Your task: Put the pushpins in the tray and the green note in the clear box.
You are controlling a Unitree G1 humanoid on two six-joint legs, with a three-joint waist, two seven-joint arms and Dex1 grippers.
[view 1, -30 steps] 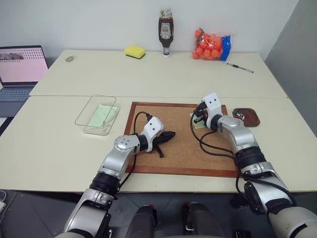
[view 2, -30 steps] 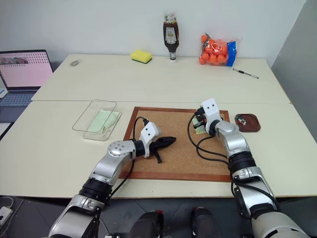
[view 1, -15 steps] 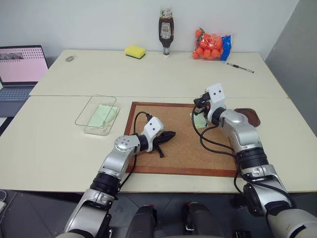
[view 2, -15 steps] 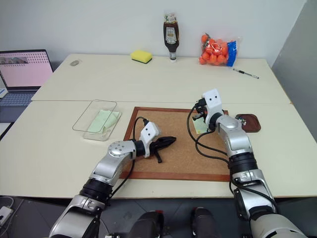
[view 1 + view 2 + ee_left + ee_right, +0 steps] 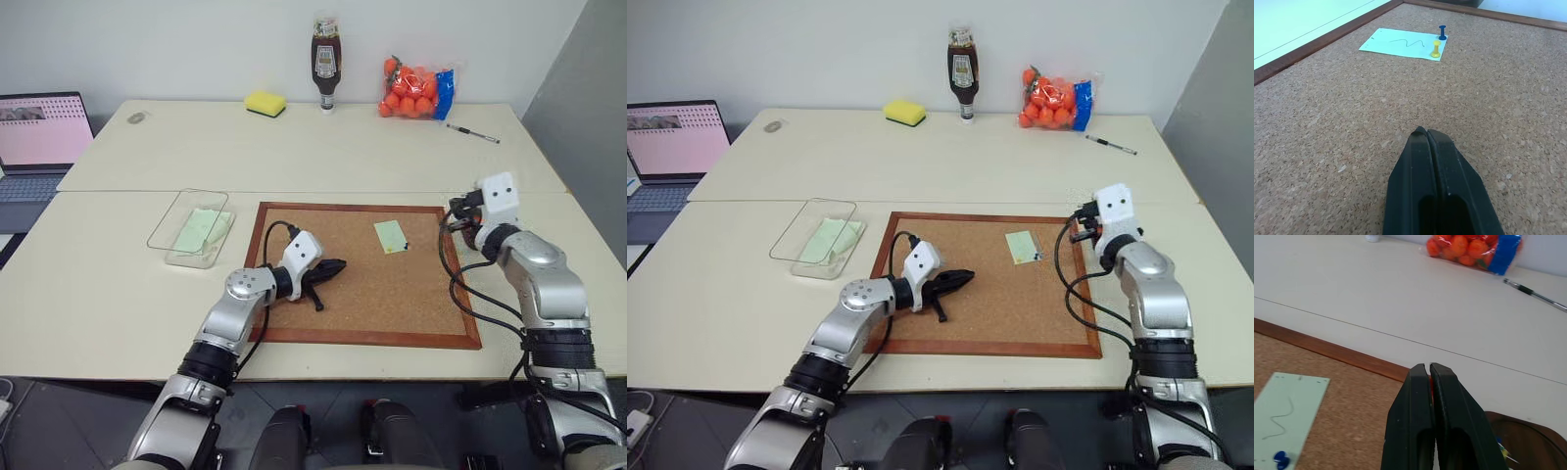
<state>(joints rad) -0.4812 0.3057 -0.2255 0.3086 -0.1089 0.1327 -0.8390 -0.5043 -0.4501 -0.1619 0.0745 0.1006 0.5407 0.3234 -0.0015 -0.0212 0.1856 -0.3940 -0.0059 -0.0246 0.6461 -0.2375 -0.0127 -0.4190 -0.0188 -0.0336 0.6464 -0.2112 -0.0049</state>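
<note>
Left gripper [image 5: 1426, 134]: closed, empty, low over the corkboard [image 5: 362, 323], pointing toward the green note [image 5: 391, 236].
Right gripper [image 5: 1428, 368]: closed on something red, above the tray [image 5: 1518, 431].

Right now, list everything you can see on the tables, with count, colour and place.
corkboard: one, wood-framed, near table.
green note: one, pale green, on the corkboard.
pushpins: blue and yellow, in the note.
tray: one, dark brown, right of the corkboard.
clear box: one, left of the corkboard, holding a mint sheet.
bottle, yellow sponge, orange bag, pen: far table.
laptop: one, far left.
left gripper: shut, over the corkboard.
right gripper: shut, apparently on a red pushpin, near the tray.
</note>
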